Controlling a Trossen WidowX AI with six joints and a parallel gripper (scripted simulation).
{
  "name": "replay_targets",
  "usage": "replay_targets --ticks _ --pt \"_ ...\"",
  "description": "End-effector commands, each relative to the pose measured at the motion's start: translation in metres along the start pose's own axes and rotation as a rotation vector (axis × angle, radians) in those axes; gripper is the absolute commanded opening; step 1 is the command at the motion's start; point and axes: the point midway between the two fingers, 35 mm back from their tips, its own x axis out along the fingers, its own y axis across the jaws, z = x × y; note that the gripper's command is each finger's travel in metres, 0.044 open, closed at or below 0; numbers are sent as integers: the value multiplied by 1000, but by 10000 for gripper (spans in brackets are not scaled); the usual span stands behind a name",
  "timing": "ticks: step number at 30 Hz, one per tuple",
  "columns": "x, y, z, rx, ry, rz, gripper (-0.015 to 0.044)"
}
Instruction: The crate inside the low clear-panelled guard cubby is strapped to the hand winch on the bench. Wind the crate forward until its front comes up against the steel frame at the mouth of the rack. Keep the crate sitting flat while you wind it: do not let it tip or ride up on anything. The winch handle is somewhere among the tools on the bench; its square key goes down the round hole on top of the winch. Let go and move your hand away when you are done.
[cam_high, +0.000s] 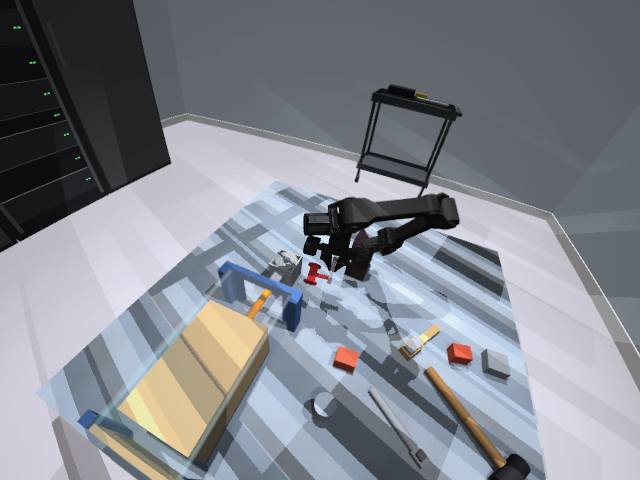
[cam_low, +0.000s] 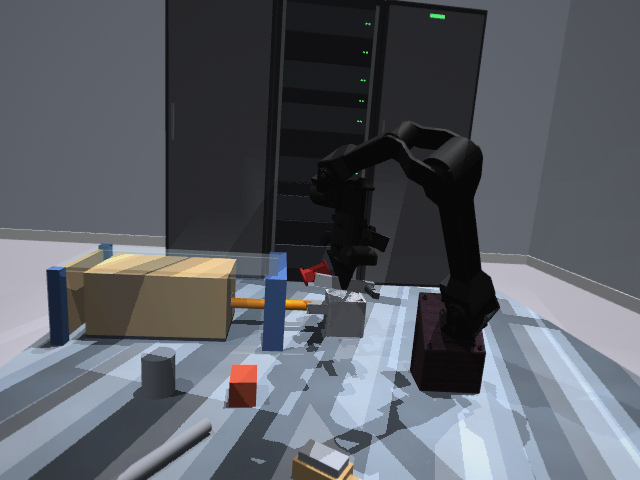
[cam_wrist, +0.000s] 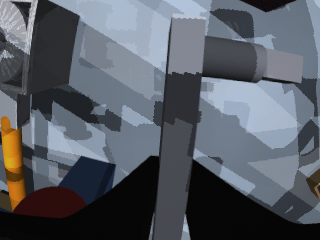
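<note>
My gripper (cam_high: 334, 264) (cam_low: 345, 281) (cam_wrist: 170, 166) is shut on the winch handle (cam_high: 313, 273) (cam_low: 317, 274) (cam_wrist: 178, 120), a grey bar with a red knob at one end and a square-tipped key stub (cam_wrist: 248, 60) at the other. It holds the handle in the air just above and beside the grey winch box (cam_high: 285, 267) (cam_low: 345, 314) (cam_wrist: 36, 47). An orange strap (cam_high: 257, 304) (cam_low: 268, 303) (cam_wrist: 14, 167) runs from the winch through the blue steel frame (cam_high: 292, 307) (cam_low: 277, 310) to the tan crate (cam_high: 191, 361) (cam_low: 155, 302). The crate sits flat under the clear guard, back from the frame.
Loose on the bench lie two red blocks (cam_high: 345, 358) (cam_high: 459, 353), a grey block (cam_high: 495, 362), a hammer (cam_high: 465, 413), a grey rod (cam_high: 395, 423), a grey cylinder (cam_high: 324, 405) (cam_low: 157, 373) and a small brush (cam_high: 418, 341). The arm's dark base (cam_low: 447, 351) stands right of the winch.
</note>
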Motion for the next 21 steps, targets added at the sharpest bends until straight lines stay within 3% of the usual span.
replay_targets --ticks 1,21 --pt "-1 -2 -1 0 0 48 0" --pt "-1 -3 -2 0 1 378 0"
